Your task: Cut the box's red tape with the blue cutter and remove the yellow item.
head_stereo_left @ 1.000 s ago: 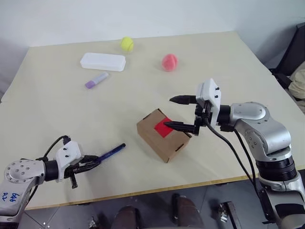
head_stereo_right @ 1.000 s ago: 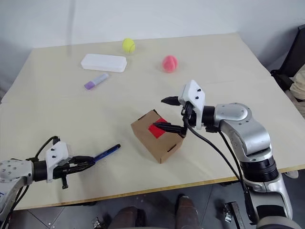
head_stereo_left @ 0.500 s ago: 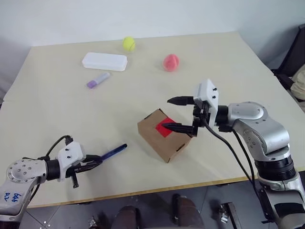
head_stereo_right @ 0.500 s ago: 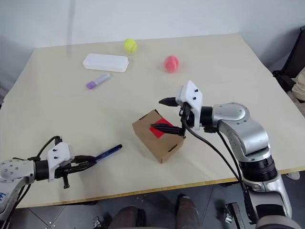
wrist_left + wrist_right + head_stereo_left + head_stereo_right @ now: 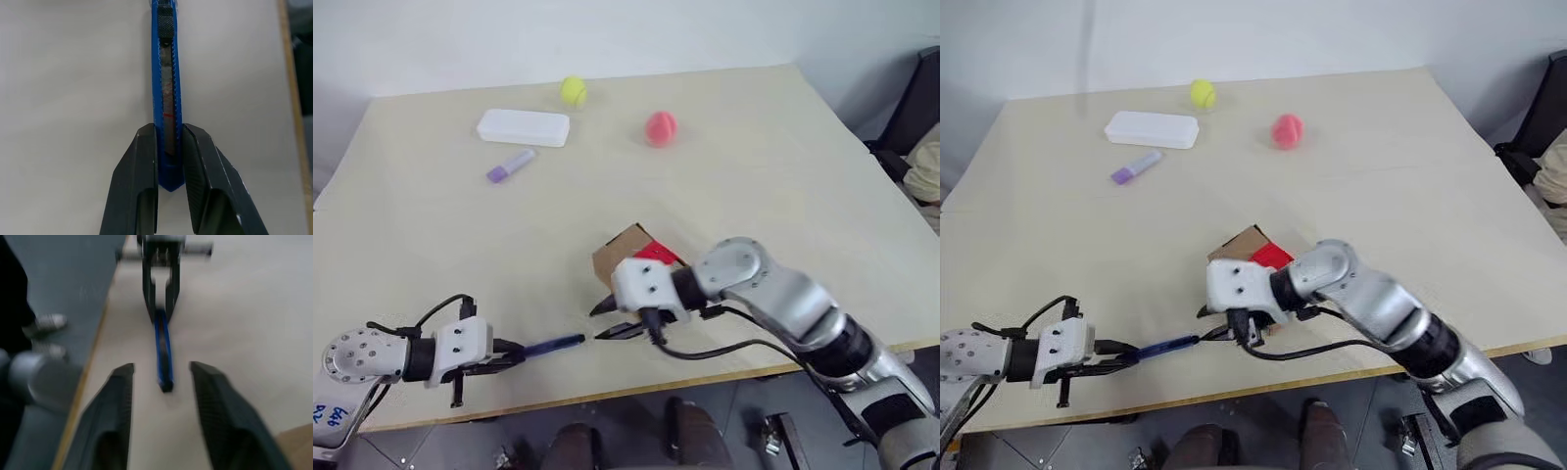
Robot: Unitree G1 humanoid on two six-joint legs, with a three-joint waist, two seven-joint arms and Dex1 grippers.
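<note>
So the left gripper (image 5: 509,350) is clamped on the blade end of the blue cutter (image 5: 553,344), down by the near edge of the table (image 5: 431,225). It looks light, stiff and a bit slick, so I'd grab the free end near the ribbed slider. The right gripper (image 5: 607,321) points at that end with its jaws apart, holding nothing. Just behind it sits the box (image 5: 619,247), mostly hidden by the right arm, red tape (image 5: 653,253) barely peeking out. No telling where the yellow item is, presumably inside.
</note>
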